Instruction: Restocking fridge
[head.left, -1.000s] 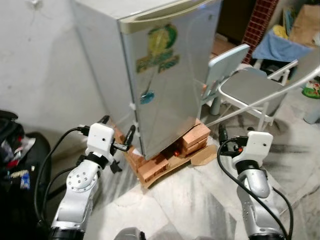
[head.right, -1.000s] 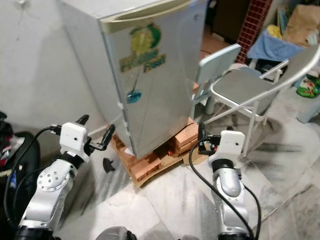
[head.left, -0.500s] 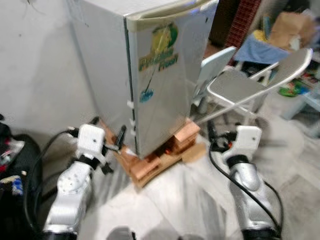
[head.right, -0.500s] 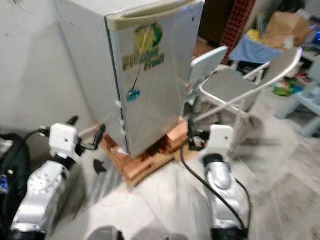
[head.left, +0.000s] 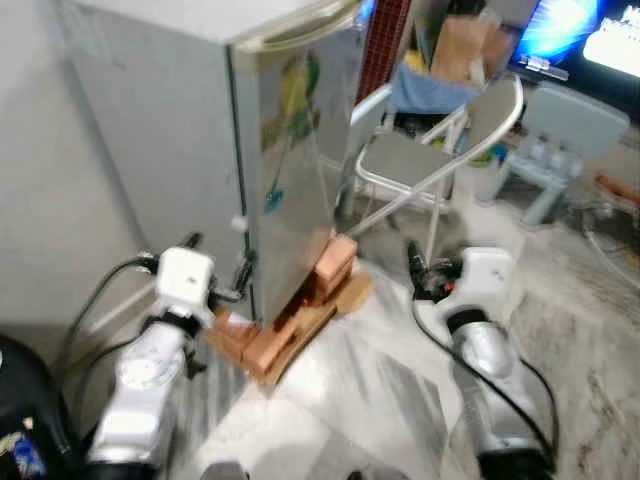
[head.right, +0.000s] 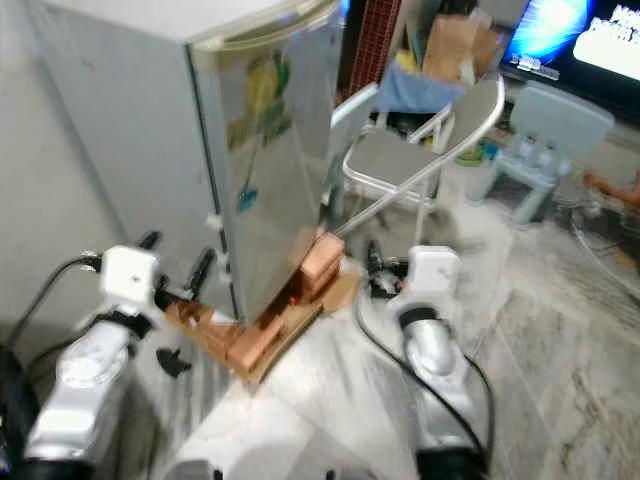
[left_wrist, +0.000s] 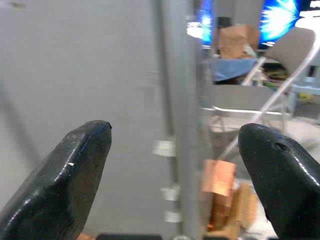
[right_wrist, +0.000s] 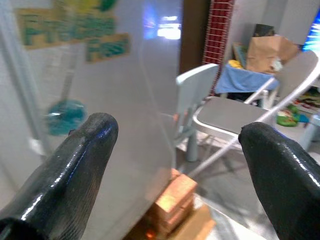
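Two silver arms reach forward with empty grippers, each pair of black fingers spread wide. Left gripper (head.left: 215, 268) hovers near the lower front corner of the small silver fridge (head.left: 195, 140), whose door is closed and which stands on reddish-brown bricks (head.left: 335, 268). Right gripper (head.left: 418, 270) hangs apart from the fridge, over the marble floor (head.left: 580, 330), near a grey folding metal chair (head.left: 415, 160).

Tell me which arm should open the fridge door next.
Probably the left. The left end effector, open, sits right by the fridge at the door's edge, which the left wrist view faces squarely. The right end effector, also open, hangs out over the floor nearer the folding chair.
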